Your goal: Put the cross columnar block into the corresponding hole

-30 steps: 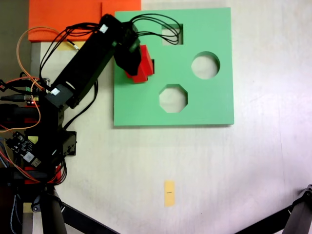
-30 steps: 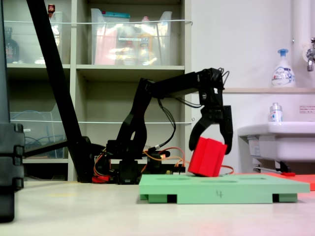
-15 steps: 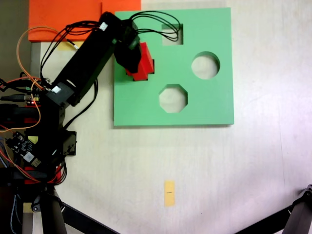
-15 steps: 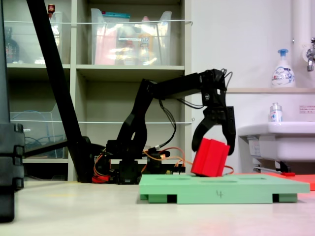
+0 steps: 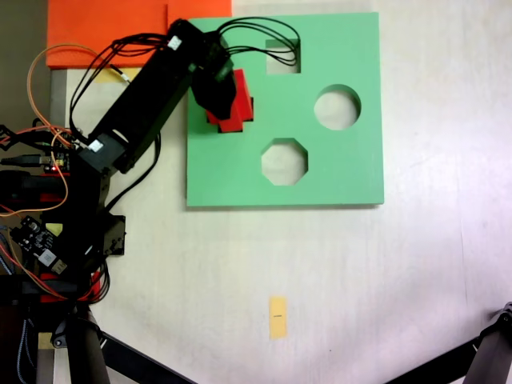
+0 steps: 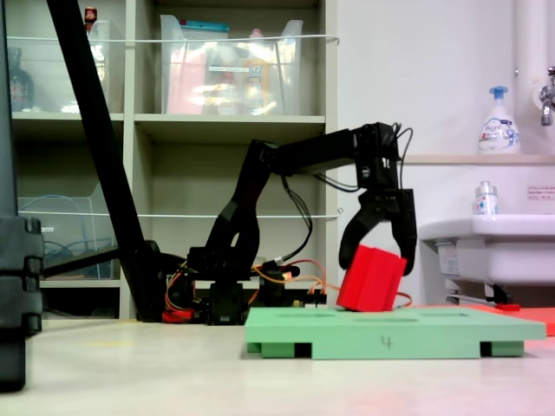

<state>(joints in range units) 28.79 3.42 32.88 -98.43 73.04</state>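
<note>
From above I see a pale table (image 5: pixel 384 280) with an orange sheet (image 5: pixel 104 28) at the upper left of the frame and a small yellow tag (image 5: pixel 278 317) low at centre. The side view shows a shelf unit (image 6: pixel 217 121) with clear bins on the left and a sink (image 6: pixel 486 247) with a soap bottle (image 6: pixel 497 121) on the right.

The green foam board (image 5: pixel 336 168) lies flat, its octagonal cutout (image 5: pixel 284 161) and round cutout (image 5: pixel 337 107) open. The red cross block (image 6: pixel 371 279) sits tilted at the board's left side, where the cross hole (image 5: pixel 250 106) barely shows.

My end effector (image 6: pixel 375 258) straddles the block, jaws spread, touching its top edges.
</note>
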